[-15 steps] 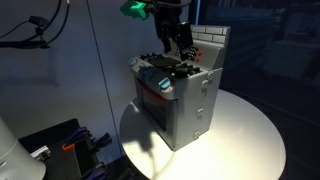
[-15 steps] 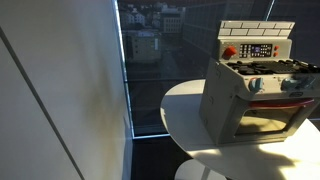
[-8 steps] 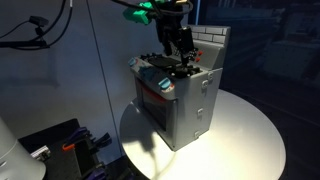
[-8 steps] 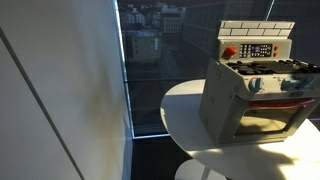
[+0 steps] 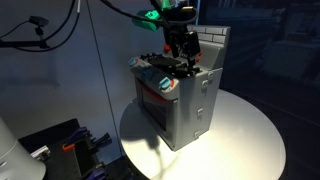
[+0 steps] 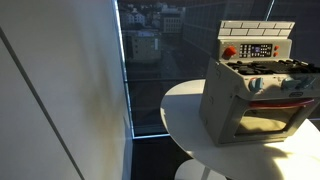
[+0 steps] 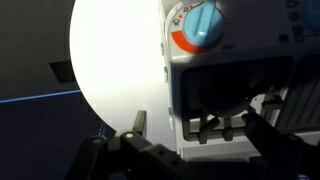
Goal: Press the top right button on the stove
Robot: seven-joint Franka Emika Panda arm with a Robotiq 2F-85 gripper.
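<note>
The stove (image 5: 180, 95) is a small grey toy oven on a round white table; it also shows in an exterior view (image 6: 255, 90). Its white brick-pattern back panel carries a red knob (image 6: 229, 52) and a dark button panel (image 6: 258, 49). My gripper (image 5: 181, 48) hangs just above the black burners, close in front of the back panel. In the wrist view the gripper (image 7: 200, 128) has its fingers apart and empty over a black burner grate (image 7: 235, 90), with a blue knob on an orange ring (image 7: 200, 25) above it.
The round white table (image 5: 245, 135) has bare room around the stove and also shows in the wrist view (image 7: 110, 50). A dark window pane (image 6: 150, 60) stands behind. Black equipment with clamps stands at my base by the table.
The arm's upper part with its green light has swung to the right. The gripper has shifted slightly toward the back panel above the burners. The stove has not moved.
</note>
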